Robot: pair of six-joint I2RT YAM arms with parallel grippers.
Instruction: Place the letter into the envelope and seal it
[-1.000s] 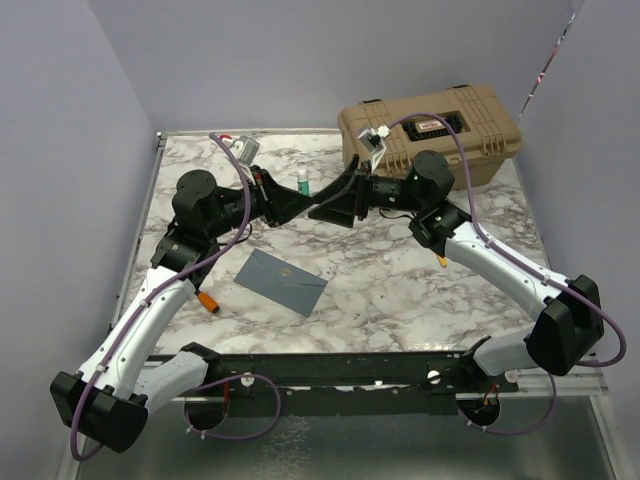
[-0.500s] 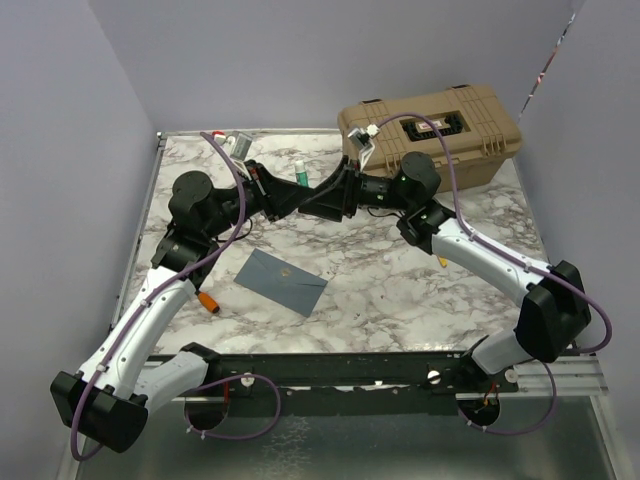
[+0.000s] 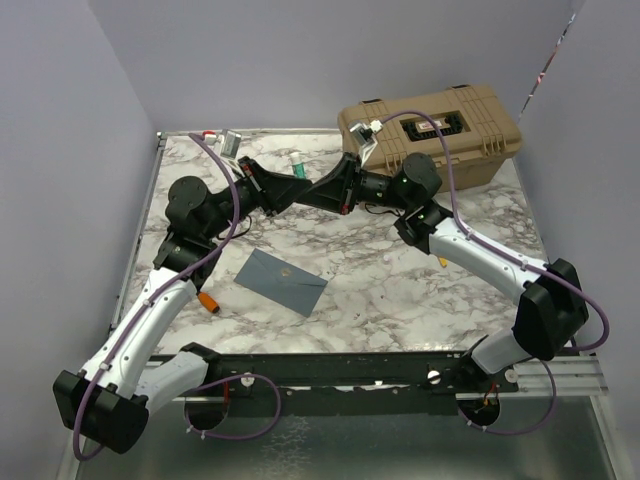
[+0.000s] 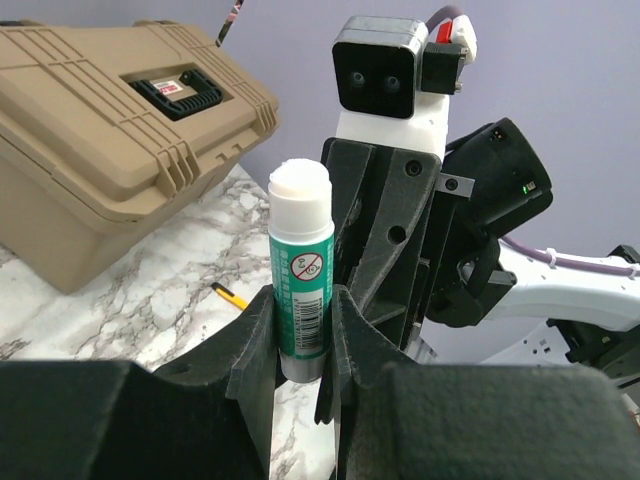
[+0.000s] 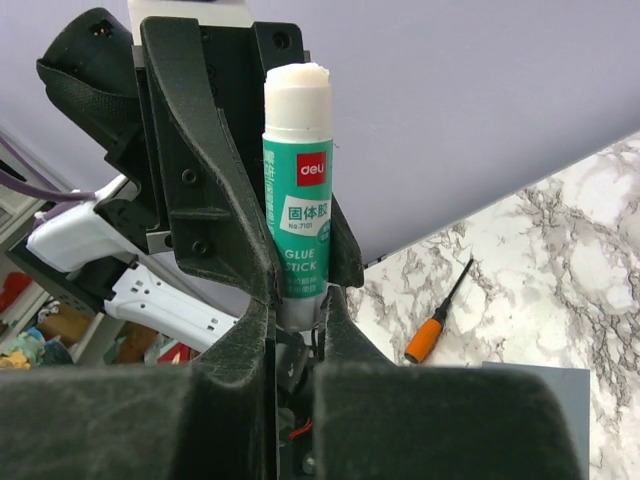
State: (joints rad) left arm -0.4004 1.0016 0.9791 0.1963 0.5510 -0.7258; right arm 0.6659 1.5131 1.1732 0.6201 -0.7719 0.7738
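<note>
**Both arms meet over a glue stick left of the tan case**

The marble tabletop [image 3: 400, 300] carries everything. The left arm [image 3: 150, 310] and the right arm [image 3: 490, 260] each reach out from the near edge, bend at the elbow and turn inward, so their wrists face each other just left of the tan case [image 3: 430, 135], raised off the marble.

The case sits shut at the far right corner. The envelope [image 3: 282, 281] lies flat on the marble, nearer and further left than the case and well apart from it, with neither arm touching it.

An uncapped, upright glue stick [image 4: 301, 270] stands between the wrists. The left tool [image 4: 303, 340] is closed on its lower body, and the right tool [image 5: 297, 320] is nearly shut around its grey base.

An orange-handled screwdriver [image 3: 207, 300] lies far left of the case, beside the left arm.
</note>
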